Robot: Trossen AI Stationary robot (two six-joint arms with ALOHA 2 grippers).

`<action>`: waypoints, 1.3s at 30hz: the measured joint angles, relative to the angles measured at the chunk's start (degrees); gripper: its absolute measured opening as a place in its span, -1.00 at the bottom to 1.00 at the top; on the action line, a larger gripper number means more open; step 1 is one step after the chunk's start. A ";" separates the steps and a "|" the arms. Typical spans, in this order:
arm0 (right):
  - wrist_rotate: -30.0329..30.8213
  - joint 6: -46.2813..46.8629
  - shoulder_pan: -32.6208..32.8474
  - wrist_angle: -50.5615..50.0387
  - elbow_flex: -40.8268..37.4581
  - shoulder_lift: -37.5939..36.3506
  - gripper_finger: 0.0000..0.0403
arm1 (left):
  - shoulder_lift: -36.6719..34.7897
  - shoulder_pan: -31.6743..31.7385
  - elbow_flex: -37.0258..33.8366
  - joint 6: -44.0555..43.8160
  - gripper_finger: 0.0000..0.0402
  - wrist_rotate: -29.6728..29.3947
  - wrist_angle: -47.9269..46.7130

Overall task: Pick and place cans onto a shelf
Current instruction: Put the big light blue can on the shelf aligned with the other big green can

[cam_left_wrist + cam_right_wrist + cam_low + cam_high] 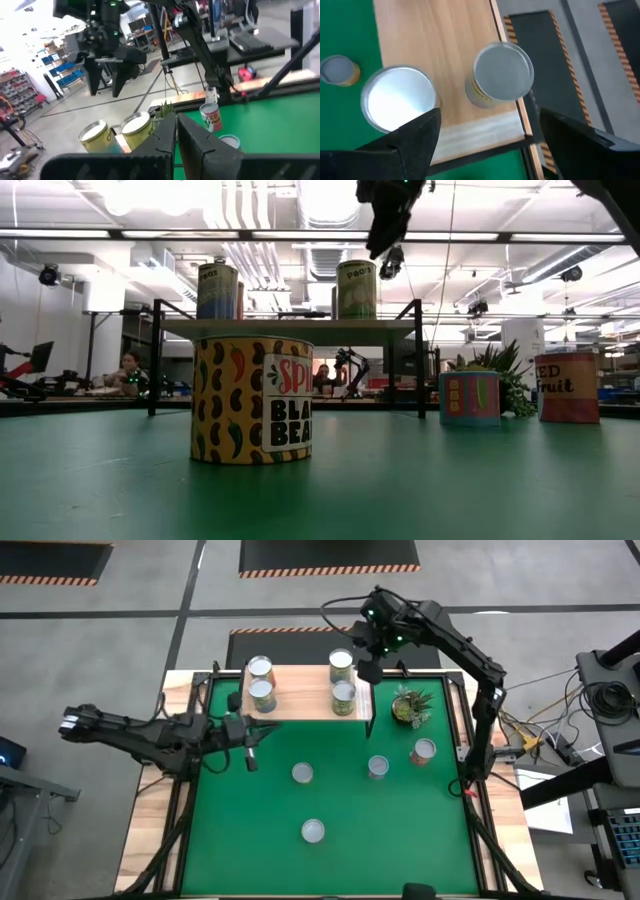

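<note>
Four cans stand upright on the shelf: a left pair and a right pair. Four more wait on the green counter in front of the shelf: one nearest the shelf's middle, one toward the plant, a red one just below the plant, and one farthest out.

The right claw hangs above the shelf's right end, released and empty, its fingers spread wide; in its wrist view the right pair of cans sit directly beneath and between the fingers. The left claw is raised in front of the shelf's left end, fingers pressed together and holding nothing.

The relation that matters: every remaining can lies on the near side of the shelf from both claws, axis vertical. The middle can is just beyond the left claw's tips, toward the plant, so the left arm looks nearer to it. The red can and its neighbour sit below the plant, on the right arm's side, though that claw would have to come off the shelf and down. The farthest can is well apart from both.
</note>
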 joint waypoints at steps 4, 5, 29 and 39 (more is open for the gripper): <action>-0.01 -3.32 -0.04 6.60 -7.40 -2.54 0.39 | 5.62 1.90 5.71 2.89 -1.00 0.00 -3.12; 0.01 -4.36 -0.29 8.36 -9.53 -3.20 0.30 | 7.12 2.93 7.12 3.48 -1.00 0.00 -4.00; -17.60 -8.71 -18.64 50.05 -41.09 -8.56 -0.94 | 38.22 28.73 30.79 6.45 -1.00 12.59 -14.54; -20.96 -7.63 -18.43 52.92 -41.09 -4.70 -0.94 | 42.29 32.27 30.73 6.89 -1.00 12.63 -12.97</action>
